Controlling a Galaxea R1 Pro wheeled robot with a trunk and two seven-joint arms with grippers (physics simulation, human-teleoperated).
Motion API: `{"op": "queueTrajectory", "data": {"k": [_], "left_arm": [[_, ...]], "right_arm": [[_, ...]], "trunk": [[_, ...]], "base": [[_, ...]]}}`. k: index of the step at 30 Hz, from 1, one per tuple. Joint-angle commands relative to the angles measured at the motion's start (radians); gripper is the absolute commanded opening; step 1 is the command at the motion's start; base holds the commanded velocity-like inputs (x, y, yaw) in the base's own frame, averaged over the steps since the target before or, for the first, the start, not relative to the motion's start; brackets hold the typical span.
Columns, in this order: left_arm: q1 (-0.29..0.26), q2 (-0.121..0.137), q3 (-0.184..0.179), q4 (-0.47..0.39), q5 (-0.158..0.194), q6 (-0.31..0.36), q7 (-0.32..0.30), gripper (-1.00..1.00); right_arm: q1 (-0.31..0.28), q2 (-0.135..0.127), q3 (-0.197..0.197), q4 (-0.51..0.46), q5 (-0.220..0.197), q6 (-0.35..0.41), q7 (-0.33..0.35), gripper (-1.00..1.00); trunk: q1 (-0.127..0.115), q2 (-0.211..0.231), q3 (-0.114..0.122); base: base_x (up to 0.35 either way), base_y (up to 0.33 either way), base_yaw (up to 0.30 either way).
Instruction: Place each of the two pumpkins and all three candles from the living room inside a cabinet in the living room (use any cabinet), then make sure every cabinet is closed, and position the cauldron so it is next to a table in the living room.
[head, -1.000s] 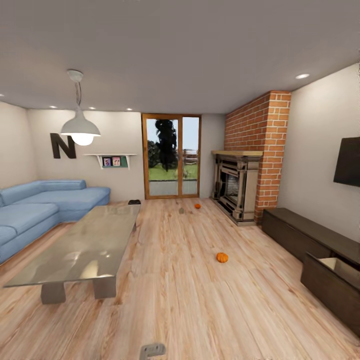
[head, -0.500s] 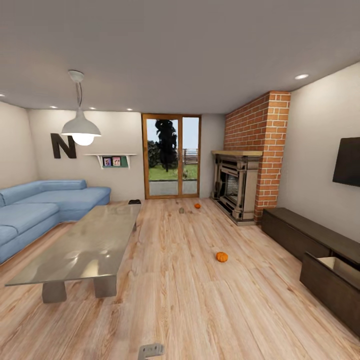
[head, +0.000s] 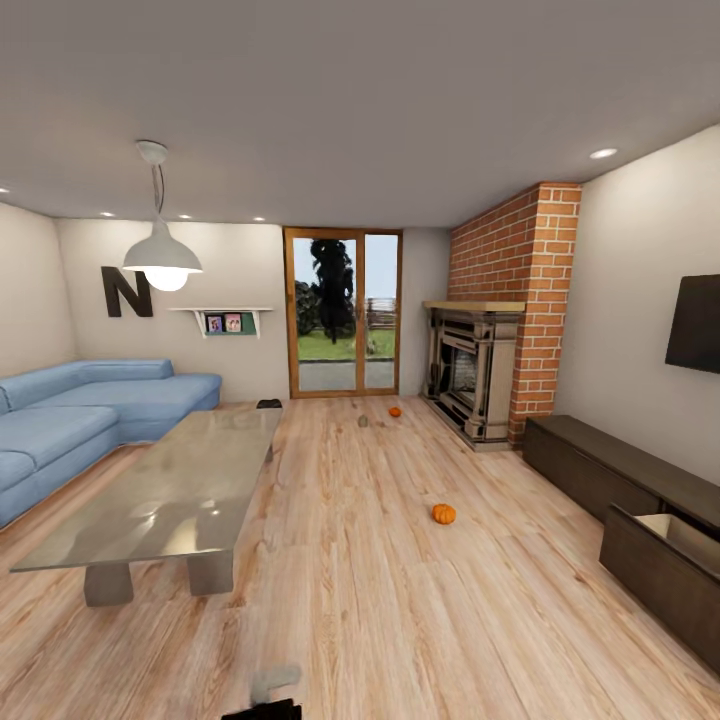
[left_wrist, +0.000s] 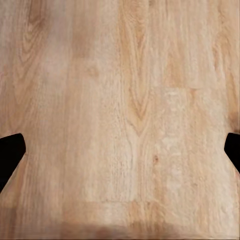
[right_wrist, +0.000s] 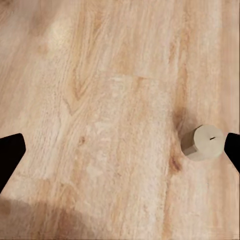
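— How far along are you?

— Barely begun, by my reckoning. Both pumpkins lie out on the floor (head: 380, 600): the nearer pumpkin (head: 444, 514) sits well out from the fireplace (head: 470, 385), between it and the coffee table (head: 170, 500), and the farther pumpkin (head: 395, 411) lies just off the fireplace, toward the glass door (head: 343, 312). A small grey thing (head: 363, 421) beside that farther pumpkin may be a candle — too small to tell. One candle (right_wrist: 202, 142) stands upright on the planks under my right gripper (right_wrist: 120, 150), close by one fingertip.

— And your grippers?

— Both spread wide with nothing in them; my left gripper (left_wrist: 120, 150) hangs over bare planks.

— The cabinet?

— The cabinet (head: 620, 500) runs along the wall out from the fireplace, with its nearest drawer (head: 660, 560) pulled open and, as far as I can see, nothing in it. So five things to stow and the drawer to shut. A dark low shape (head: 268, 404) by the far wall, well across from the fireplace, could be the cauldron; I cannot say.

— Any writing?

— Only a big dark letter N (head: 127, 292) on the far wall, across the door from the fireplace.
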Motion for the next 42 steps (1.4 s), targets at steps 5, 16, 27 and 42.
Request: {"op": "queueTrajectory", "data": {"k": [5, 16, 27, 42], "left_arm": [[-0.041, -0.002, 0.000, -0.025, 0.011, 0.066, 0.112, 1.00], [-0.157, -0.008, -0.001, -0.034, 0.083, 0.162, 0.288, 1.00], [-0.173, -0.016, 0.003, -0.036, 0.122, 0.180, 0.299, 1.00], [-0.174, -0.008, 0.004, -0.055, 0.157, 0.178, 0.297, 1.00]], "right_arm": [[-0.002, 0.000, 0.007, -0.135, -0.011, 0.066, -0.195, 1.00], [-0.014, 0.002, 0.007, -0.515, -0.011, 0.446, -0.418, 1.00], [-0.097, 0.000, -0.093, -0.588, -0.085, 0.490, -0.447, 1.00], [-0.105, -0.004, -0.135, -0.639, -0.110, 0.526, -0.449, 1.00]], "trunk": [[0.000, -0.001, -0.001], [0.000, -0.001, -0.001], [0.000, -0.001, -0.001], [0.000, -0.001, -0.008]], "base": [[0.000, 0.000, 0.000], [0.000, 0.000, 0.000], [0.000, 0.000, 0.000], [0.000, 0.000, 0.031]]}}
